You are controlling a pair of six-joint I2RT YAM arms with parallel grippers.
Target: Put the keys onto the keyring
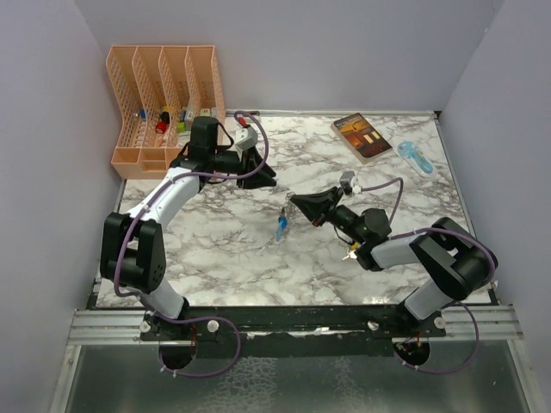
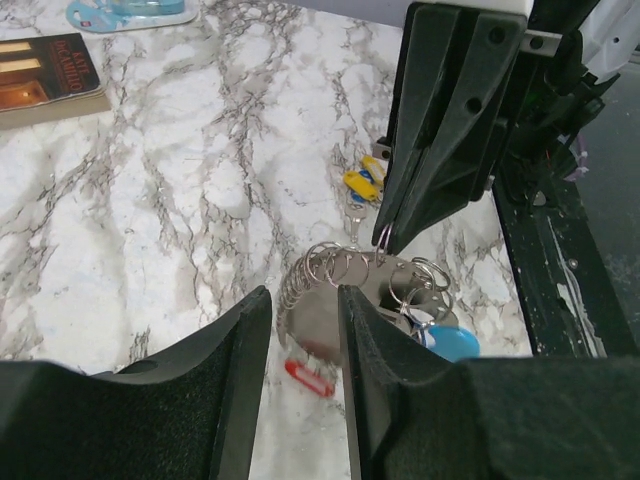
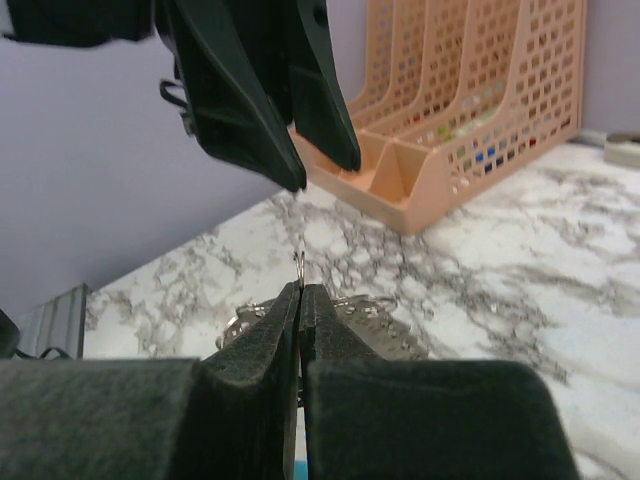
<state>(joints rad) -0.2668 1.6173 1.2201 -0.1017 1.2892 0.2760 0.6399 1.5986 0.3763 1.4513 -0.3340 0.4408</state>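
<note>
My right gripper [image 1: 295, 200] is shut on the thin metal ring [image 3: 299, 262] of the keyring and holds it above the marble table. The bunch hangs below it, with several small rings and a grey metal piece [image 2: 325, 300], a light-blue piece [image 2: 448, 342] and a red tag [image 2: 308, 377]. The blue piece also shows in the top view [image 1: 281, 226]. My left gripper [image 2: 303, 296] is open and empty, its fingers just short of the bunch and facing the right gripper's tip [image 2: 383, 238]. A yellow-headed key [image 2: 362, 183] lies on the table beside the right arm [image 1: 350, 251].
An orange slotted organiser [image 1: 164, 103] stands at the back left, behind the left gripper [image 1: 258, 175]. A book [image 1: 362, 138] and a light-blue packaged item [image 1: 415, 157] lie at the back right. Grey walls close in three sides.
</note>
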